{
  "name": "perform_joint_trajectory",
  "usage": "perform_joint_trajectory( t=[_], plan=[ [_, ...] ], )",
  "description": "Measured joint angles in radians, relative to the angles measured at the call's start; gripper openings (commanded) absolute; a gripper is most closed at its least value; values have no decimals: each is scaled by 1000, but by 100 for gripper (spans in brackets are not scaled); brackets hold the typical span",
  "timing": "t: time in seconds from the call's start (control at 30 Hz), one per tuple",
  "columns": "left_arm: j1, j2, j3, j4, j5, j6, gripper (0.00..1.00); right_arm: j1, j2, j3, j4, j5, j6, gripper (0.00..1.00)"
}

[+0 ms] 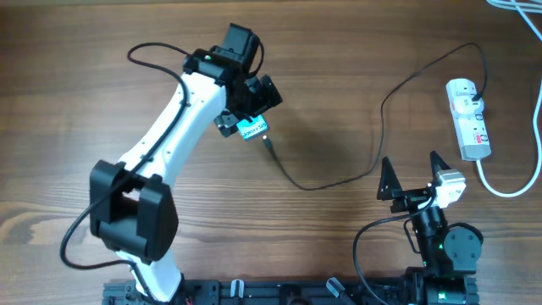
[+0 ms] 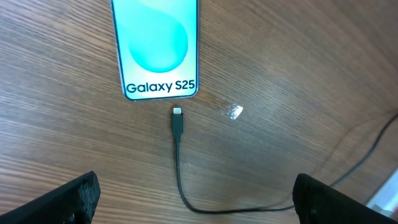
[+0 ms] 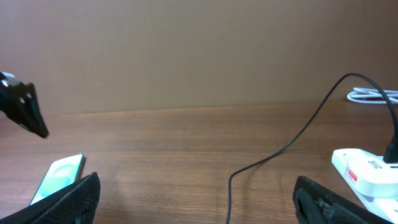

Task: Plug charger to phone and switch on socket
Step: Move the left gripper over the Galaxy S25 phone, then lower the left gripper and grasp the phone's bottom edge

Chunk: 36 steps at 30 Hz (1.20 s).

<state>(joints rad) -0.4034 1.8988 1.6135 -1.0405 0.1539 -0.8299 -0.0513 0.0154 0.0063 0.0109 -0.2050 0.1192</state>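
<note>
Phone (image 2: 160, 46) lies flat on the bench (image 2: 56, 124), screen up. Charger (image 2: 177, 124) tip lies just beside the phone's bottom edge, not touching it. Left pincer (image 2: 196, 196) hangs above both, jaws spread, empty. Right pincer (image 1: 413, 174) is spread wide and empty, near the socket (image 1: 468, 119).

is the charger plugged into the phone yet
No, in the left wrist view the charger tip lies just short of the bottom edge of the phone, with a visible gap between them.

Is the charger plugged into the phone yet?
Not plugged in. The charger tip lies on the table just short of the phone, pointing at its bottom edge, with bare wood showing between them.
</note>
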Motion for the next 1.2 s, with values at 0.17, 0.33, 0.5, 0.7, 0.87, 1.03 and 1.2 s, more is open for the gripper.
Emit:
perform_joint_trajectory(
  t=[0.17, 0.33, 0.5, 0.7, 0.87, 1.03, 1.2],
  plan=[
    [-10, 68, 0, 26, -4, -7, 100, 0, 0, 0, 0, 0, 0, 100],
    [-10, 126, 0, 73, -8, -11, 100, 0, 0, 0, 0, 0, 0, 100],
    [-10, 169, 0, 97, -61, -46, 100, 0, 0, 0, 0, 0, 0, 100],
    [-10, 215, 0, 105, -214, -83, 100, 0, 0, 0, 0, 0, 0, 100],
    [-10, 254, 0, 150, -274, -92, 100, 0, 0, 0, 0, 0, 0, 100],
    [-10, 271, 0, 209, -312, -94, 100, 0, 0, 0, 0, 0, 0, 100],
    [-10, 271, 0, 228, -361, -93, 100, 0, 0, 0, 0, 0, 0, 100]
  ],
)
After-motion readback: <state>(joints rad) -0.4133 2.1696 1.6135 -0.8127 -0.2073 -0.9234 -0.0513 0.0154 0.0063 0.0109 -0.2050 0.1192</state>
